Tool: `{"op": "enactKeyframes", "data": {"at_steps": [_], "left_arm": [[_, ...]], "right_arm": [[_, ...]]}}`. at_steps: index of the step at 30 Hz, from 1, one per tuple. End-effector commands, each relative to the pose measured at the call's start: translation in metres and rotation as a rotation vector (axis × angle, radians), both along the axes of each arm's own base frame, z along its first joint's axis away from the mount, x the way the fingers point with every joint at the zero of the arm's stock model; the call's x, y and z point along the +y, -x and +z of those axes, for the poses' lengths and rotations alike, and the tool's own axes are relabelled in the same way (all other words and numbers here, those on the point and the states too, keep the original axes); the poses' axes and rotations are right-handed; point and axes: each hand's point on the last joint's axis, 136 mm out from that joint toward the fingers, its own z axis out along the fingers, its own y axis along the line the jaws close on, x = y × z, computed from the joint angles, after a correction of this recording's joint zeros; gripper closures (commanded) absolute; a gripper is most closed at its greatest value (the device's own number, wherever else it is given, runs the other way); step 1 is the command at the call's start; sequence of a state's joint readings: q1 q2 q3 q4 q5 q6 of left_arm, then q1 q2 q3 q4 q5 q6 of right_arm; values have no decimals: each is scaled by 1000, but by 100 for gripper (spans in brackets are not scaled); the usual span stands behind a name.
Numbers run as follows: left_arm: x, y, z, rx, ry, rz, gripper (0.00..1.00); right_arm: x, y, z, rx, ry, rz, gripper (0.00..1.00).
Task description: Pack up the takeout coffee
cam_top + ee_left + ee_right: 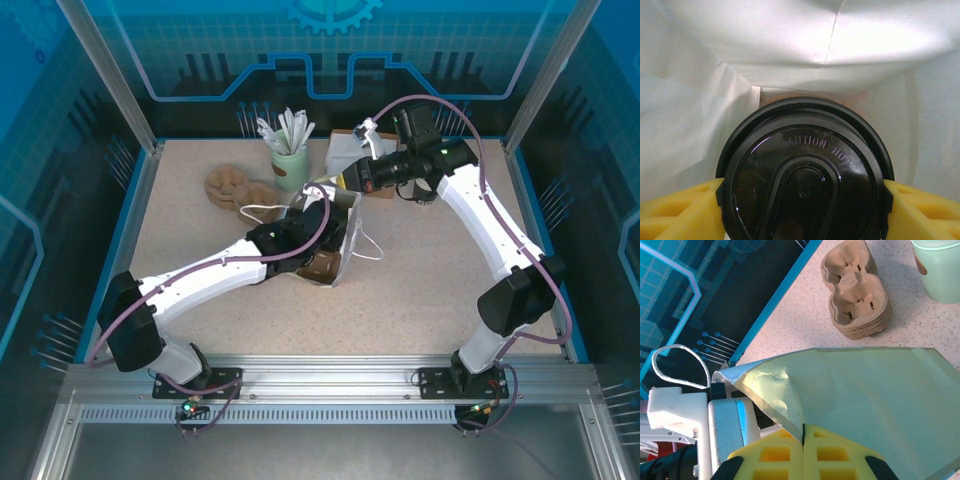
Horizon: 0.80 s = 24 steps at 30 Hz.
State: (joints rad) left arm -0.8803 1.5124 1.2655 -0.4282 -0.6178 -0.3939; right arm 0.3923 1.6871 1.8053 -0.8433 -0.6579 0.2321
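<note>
Left pincer (pixel 802 215): my yellow fingers (pixel 675 210) were parted to the width of the black lid and pressed against it on both sides, gripping the cup.
Takeout coffee (pixel 805 170): it sat between my left fingers, inside the paper bag, with white paper walls around and beyond it. The raised lettering on its lid read CAUTION HOT.
Paper bag (pixel 349 228): it stood near the middle of the bench, a little toward the far edge. My left arm reached into its mouth from the near-left side.
Right pincer (pixel 803 440): my two yellow fingers were pressed together, pinching the bag's paper edge between them on the side toward the far edge.
Bag handle (pixel 680 367): a white cord loop hung free beside my right wrist.
Cup carriers (pixel 235 187): a brown stack lay toward the far-left corner, apart from the bag.
Stirrer cup (pixel 291 165): mint green and upright, it stood near the far edge, just right of the carriers.
Bench (pixel 430 290): the surface was speckled beige.
</note>
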Motion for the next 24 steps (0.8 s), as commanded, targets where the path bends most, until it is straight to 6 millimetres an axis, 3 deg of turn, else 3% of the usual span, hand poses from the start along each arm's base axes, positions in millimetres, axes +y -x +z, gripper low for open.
{"op": "enactKeyframes", "data": {"at_steps": [1, 24], "left_arm": [[-1, -5, -2, -26, -4, 21, 29], [3, -12, -22, -6, -93, 53, 28]], "right_arm": [[6, 1, 3, 7, -32, 22, 100], [10, 5, 1, 18, -33, 32, 100]]}}
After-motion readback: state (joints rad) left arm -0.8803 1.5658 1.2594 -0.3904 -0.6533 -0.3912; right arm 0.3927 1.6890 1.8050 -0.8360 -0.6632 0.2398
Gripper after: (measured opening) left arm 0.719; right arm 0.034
